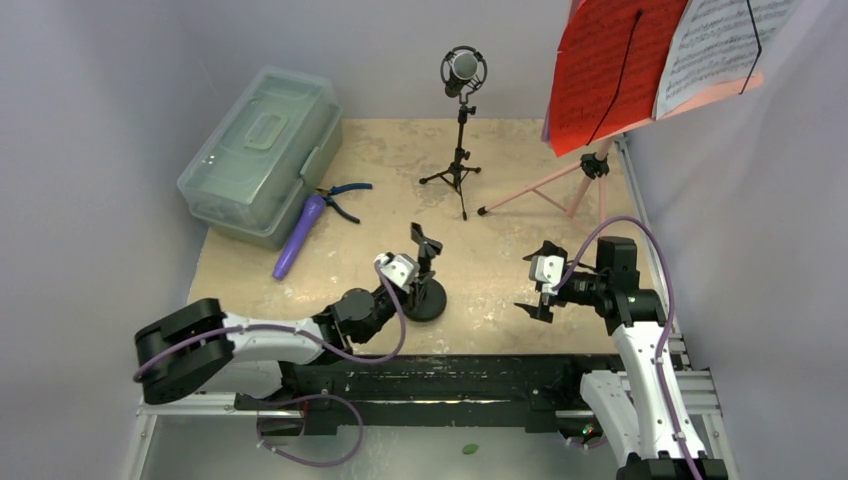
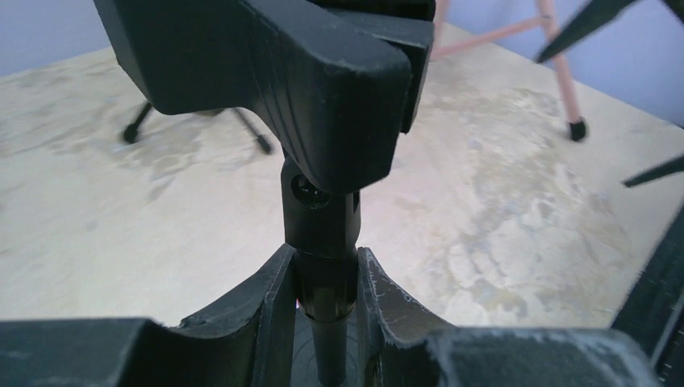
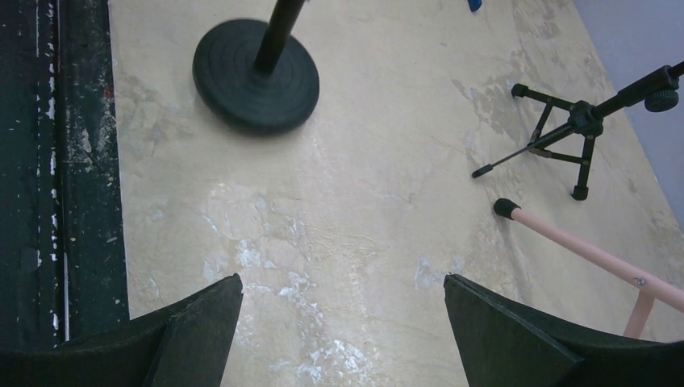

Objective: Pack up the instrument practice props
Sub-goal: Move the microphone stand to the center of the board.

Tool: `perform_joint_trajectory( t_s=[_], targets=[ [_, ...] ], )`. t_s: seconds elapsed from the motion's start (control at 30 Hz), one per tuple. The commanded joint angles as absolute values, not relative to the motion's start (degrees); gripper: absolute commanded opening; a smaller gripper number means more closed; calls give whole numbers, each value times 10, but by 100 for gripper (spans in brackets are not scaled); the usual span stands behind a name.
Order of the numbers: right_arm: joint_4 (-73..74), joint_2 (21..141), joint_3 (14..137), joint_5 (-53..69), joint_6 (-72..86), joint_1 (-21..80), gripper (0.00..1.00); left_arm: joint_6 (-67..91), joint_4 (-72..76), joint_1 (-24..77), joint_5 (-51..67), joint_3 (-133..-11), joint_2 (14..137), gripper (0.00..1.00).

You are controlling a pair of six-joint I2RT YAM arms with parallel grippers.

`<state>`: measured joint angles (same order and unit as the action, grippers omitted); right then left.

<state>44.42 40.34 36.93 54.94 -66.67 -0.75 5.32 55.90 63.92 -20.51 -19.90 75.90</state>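
My left gripper (image 1: 421,281) is shut on the post of a short black mic stand (image 1: 428,270) with a round base (image 3: 256,74) and an empty clip on top (image 2: 323,89); its fingers (image 2: 274,298) clamp the post (image 2: 323,282). My right gripper (image 1: 531,283) is open and empty above bare table (image 3: 343,278). A black-silver microphone (image 1: 461,68) stands on a black tripod (image 1: 458,170) at the back. A purple microphone (image 1: 300,235) lies at the left. The pink music rack's legs (image 1: 560,185) carry red (image 1: 610,70) and white (image 1: 720,45) pages.
A clear greenish plastic case (image 1: 262,152), lid closed, sits at the back left. Blue-handled pliers (image 1: 342,198) lie beside it. Grey walls close in the table on the left, back and right. A black rail (image 1: 450,375) runs along the near edge.
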Motion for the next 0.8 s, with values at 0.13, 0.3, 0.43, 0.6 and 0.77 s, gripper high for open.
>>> perform_joint_trajectory(
  t_s=[0.13,0.3,0.43,0.6,0.77],
  targets=[
    [453,396,366,559,-678,-9,99,76,508,542,-415,-124,564,0],
    [453,396,365,560,-679,-9,99,35,582,486,-509,-109,570,0],
    [453,396,364,560,-678,-9,99,29,625,437,-534,-131,633,0],
    [451,397,362,560,-677,-9,99,35,695,371,-533,-153,705,0],
    [451,399,363,559,-676,-10,99,20,735,322,-525,-189,763,0]
  ],
)
